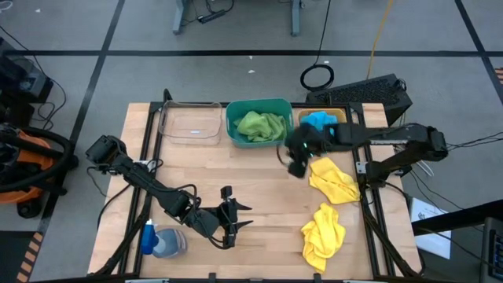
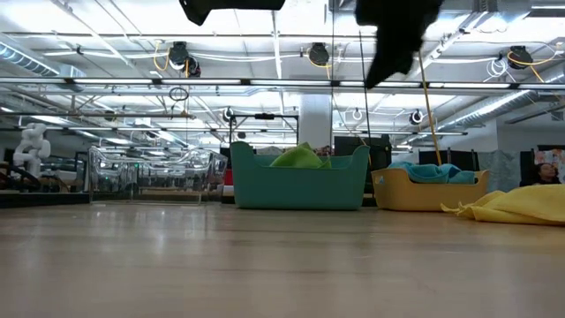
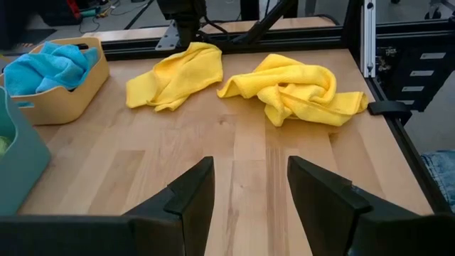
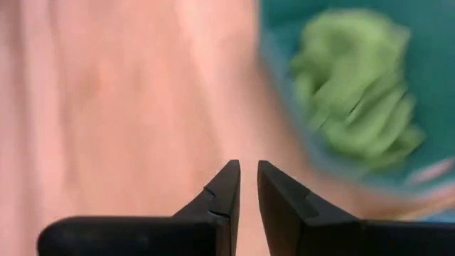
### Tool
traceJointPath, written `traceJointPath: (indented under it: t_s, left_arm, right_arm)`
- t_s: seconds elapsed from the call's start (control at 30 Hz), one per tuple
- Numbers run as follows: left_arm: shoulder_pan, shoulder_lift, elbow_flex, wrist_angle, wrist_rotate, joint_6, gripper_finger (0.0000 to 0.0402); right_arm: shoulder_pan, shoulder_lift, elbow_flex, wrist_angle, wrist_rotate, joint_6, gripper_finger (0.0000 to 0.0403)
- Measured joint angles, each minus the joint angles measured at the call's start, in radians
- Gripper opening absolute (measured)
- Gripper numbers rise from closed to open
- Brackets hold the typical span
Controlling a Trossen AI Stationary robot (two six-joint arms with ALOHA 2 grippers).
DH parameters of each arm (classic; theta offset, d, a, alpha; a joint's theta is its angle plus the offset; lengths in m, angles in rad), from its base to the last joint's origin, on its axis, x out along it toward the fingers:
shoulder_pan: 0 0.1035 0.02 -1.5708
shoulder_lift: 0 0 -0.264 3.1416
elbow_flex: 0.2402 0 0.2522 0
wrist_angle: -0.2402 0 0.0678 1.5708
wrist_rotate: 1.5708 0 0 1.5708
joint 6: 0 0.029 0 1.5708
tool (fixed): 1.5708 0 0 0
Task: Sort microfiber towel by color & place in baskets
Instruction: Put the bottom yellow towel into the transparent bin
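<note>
Along the far edge stand three baskets. The clear one (image 1: 190,123) shows nothing inside. The teal one (image 1: 259,120) holds a green towel (image 1: 261,126), and the orange one (image 1: 339,118) holds a blue towel (image 1: 318,120). Two yellow towels (image 1: 334,179) (image 1: 324,232) lie crumpled on the table's right half, also seen in the left wrist view (image 3: 178,75) (image 3: 291,89). My right gripper (image 1: 297,165) (image 4: 247,167) hangs above the table by the teal basket's near right corner, a narrow gap between its fingers, holding nothing. My left gripper (image 1: 234,216) (image 3: 249,167) waits open near the front edge, pointing toward the yellow towels.
A blue and pale object (image 1: 161,242) lies at the near left by the left arm. Black frame rails (image 1: 369,212) run along the table's right side. Bare wood (image 1: 267,196) lies between the two grippers.
</note>
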Motion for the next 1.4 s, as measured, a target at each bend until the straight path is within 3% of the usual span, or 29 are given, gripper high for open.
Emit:
traceJointPath:
  t_s: [0.3, 0.57, 0.77, 1.17, 1.4]
  left_arm:
    - [0.0, 0.0, 0.0, 0.009, 0.0, -0.02, 0.0185]
    - [0.001, 0.0, 0.0, 0.011, 0.0, -0.021, 0.0185]
    - [0.001, 0.0, 0.0, 0.011, 0.0, -0.024, 0.0185]
    - [0.001, 0.0, 0.0, 0.012, 0.0, -0.024, 0.0185]
    - [0.001, 0.0, 0.0, 0.012, 0.0, -0.026, 0.0185]
  right_arm:
    - [0.346, -0.033, 0.0, -0.306, 0.056, 0.323, 0.0043]
    - [0.619, -0.031, 0.0, -0.333, 0.08, 0.52, 0.0043]
    - [0.748, 0.027, 0.0, -0.333, 0.076, 0.716, 0.0053]
    - [0.888, 0.221, -0.002, -0.329, 0.011, 0.996, 0.0212]
    - [0.916, 0.323, -0.002, -0.324, -0.01, 1.047, 0.0288]
